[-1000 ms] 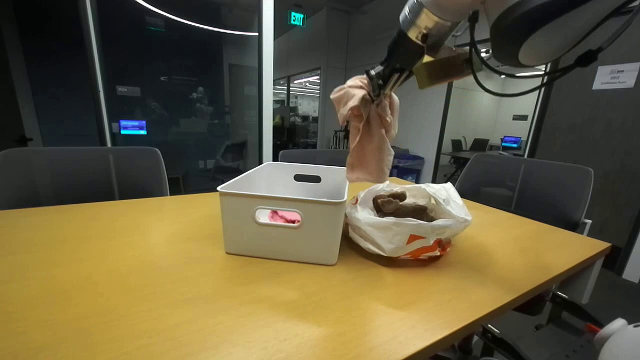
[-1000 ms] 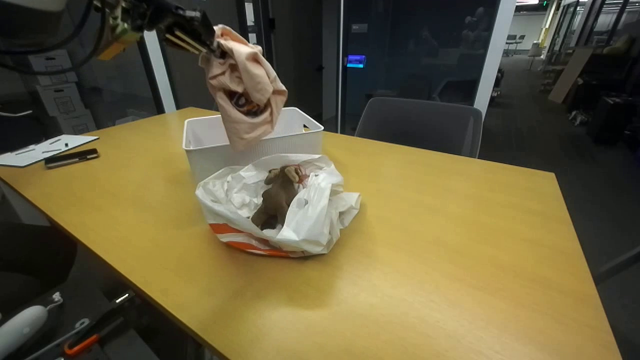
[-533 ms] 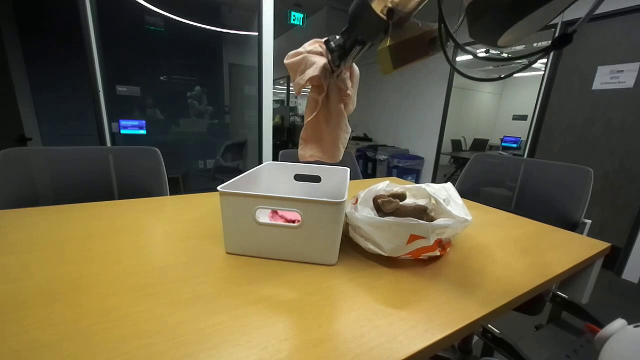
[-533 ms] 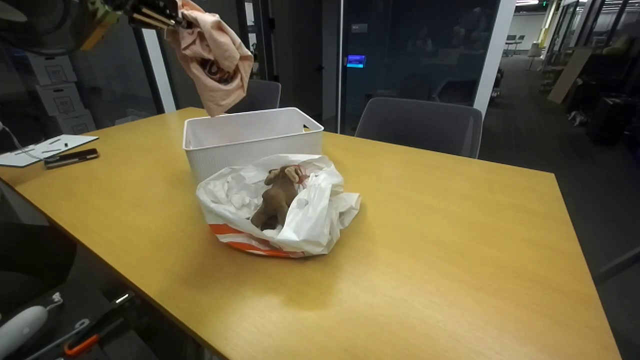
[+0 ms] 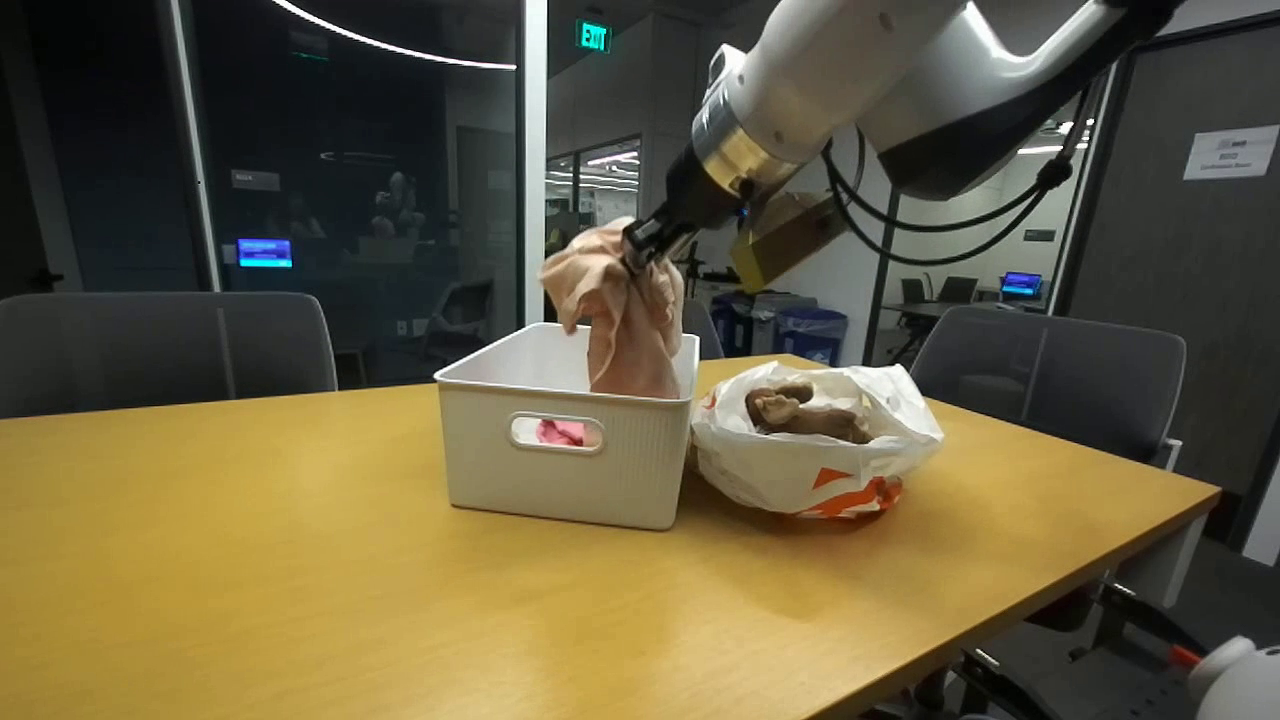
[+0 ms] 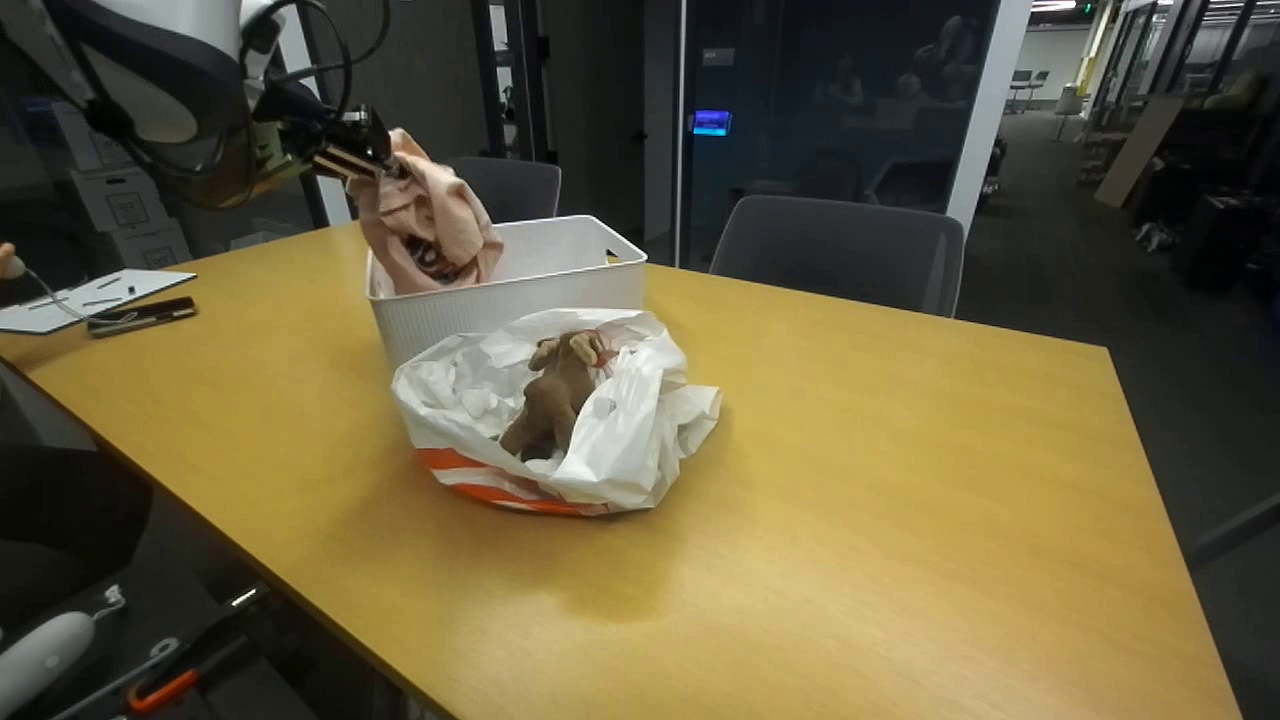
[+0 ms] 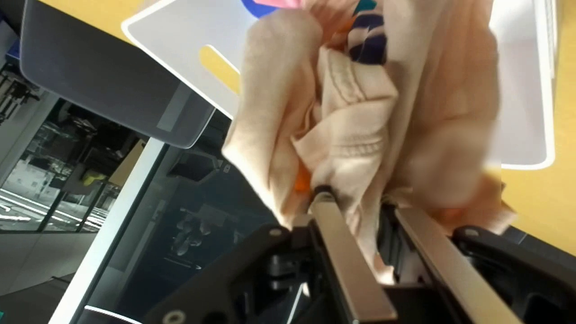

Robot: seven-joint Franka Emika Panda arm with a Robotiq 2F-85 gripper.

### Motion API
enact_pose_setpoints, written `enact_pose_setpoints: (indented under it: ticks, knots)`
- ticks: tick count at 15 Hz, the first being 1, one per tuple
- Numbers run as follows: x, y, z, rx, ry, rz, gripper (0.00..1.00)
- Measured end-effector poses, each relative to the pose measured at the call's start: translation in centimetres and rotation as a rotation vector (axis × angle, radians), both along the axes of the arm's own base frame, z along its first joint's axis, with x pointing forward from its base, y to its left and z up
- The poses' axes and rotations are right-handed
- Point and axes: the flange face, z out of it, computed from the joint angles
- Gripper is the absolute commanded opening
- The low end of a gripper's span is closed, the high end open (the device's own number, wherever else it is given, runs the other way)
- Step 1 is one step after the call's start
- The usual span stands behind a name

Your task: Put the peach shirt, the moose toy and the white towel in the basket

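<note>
My gripper [image 5: 641, 262] is partly open around the peach shirt [image 5: 632, 345]. The shirt hangs from the fingers with its lower end inside the white basket [image 5: 560, 485]. In an exterior view, the gripper [image 6: 394, 172] holds the shirt [image 6: 450, 215] at the basket's [image 6: 510, 302] near-left end. In the wrist view, bunched shirt cloth [image 7: 351, 130] lies between the parted fingertips [image 7: 356, 199], over the basket [image 7: 522, 108]. The brown moose toy [image 5: 812, 418] lies in the white plastic bag [image 5: 760, 468]; it also shows in an exterior view [image 6: 556, 398]. I cannot make out the white towel.
A pink cloth [image 5: 562, 432] shows through the basket's handle hole. The bag stands right against the basket. A paper sheet [image 6: 60, 310] and a dark marker-like object [image 6: 143, 316] lie on the table [image 6: 900, 480]. Chairs [image 6: 840, 250] stand around it.
The gripper carried the shirt away from above the bag to above the basket, then lowered it so its lower end went inside. The bag, moose toy and basket stayed put.
</note>
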Motion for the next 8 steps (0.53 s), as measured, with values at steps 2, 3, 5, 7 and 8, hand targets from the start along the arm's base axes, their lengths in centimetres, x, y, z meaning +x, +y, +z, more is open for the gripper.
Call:
enact_pose_setpoints:
  ticks: [2,3,5,7,8]
  knots:
    - [0.9,-0.2,-1.4,-0.004,0.032,0.013,0.74]
    - [1.3,-0.3,-1.9,-0.001,0.044,0.014,0.81]
    - [2.2,-0.7,-2.7,0.000,0.060,0.000,0.96]
    - [3.2,-1.8,-3.3,-0.006,0.071,-0.040,1.00]
    - [3.7,-2.8,-3.6,-0.014,0.083,-0.079,1.00]
